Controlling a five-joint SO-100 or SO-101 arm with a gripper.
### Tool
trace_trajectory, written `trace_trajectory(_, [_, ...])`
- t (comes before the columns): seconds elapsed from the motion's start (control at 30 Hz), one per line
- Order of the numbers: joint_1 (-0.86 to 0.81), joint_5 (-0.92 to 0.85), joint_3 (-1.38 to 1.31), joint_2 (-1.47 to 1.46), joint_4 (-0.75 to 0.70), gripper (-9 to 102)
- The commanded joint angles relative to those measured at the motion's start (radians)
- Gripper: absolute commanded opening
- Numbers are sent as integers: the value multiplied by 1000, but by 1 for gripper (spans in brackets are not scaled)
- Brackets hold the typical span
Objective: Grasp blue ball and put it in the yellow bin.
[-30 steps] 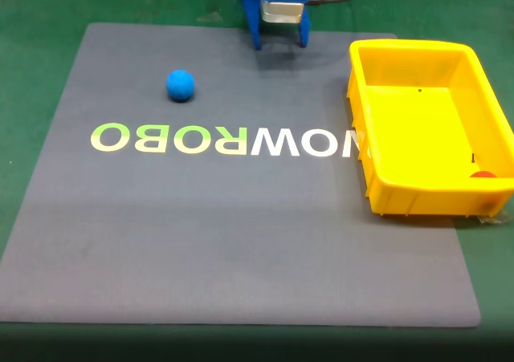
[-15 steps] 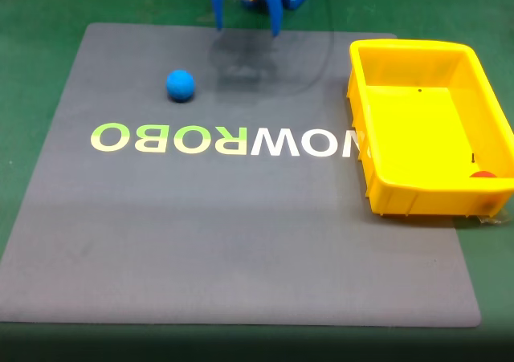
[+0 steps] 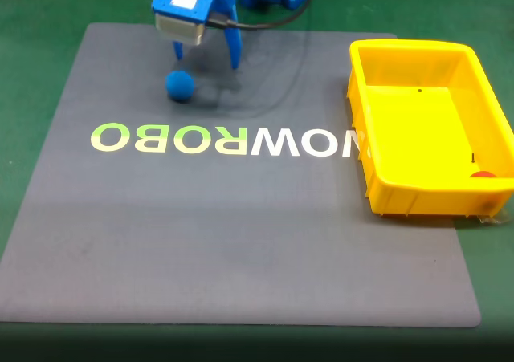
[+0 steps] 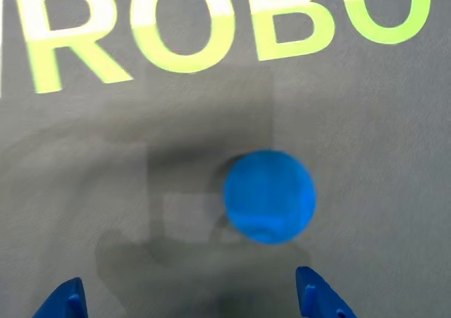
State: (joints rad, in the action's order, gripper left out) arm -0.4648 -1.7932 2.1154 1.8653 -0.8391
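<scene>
The blue ball (image 3: pixel 181 86) rests on the grey mat, left of centre near its far edge in the fixed view. My blue gripper (image 3: pixel 206 59) hangs open just behind and slightly right of it, fingers spread and pointing down, with nothing between them. In the wrist view the ball (image 4: pixel 269 196) lies ahead of the gripper (image 4: pixel 190 300), nearer the right fingertip (image 4: pixel 318 300) than the left one (image 4: pixel 65 302). The yellow bin (image 3: pixel 426 129) stands at the mat's right edge, far from the gripper.
A small red-orange object (image 3: pixel 483 174) lies in the bin's near right corner. The grey mat (image 3: pixel 241 242) bears large ROBO lettering (image 3: pixel 229 140) across its middle. Green table surface (image 3: pixel 40 25) surrounds the mat. A black cable (image 3: pixel 273 21) trails behind the gripper.
The gripper has swung left from the middle of the mat's far edge and come down towards the ball. The ball and bin have not moved.
</scene>
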Motion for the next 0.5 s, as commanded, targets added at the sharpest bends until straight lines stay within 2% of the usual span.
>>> trace_trajectory(0.0, [-29, -12, -112, -51, 34, 34])
trace_trajectory(0.47, [-86, -57, -255, -296, 101, 33])
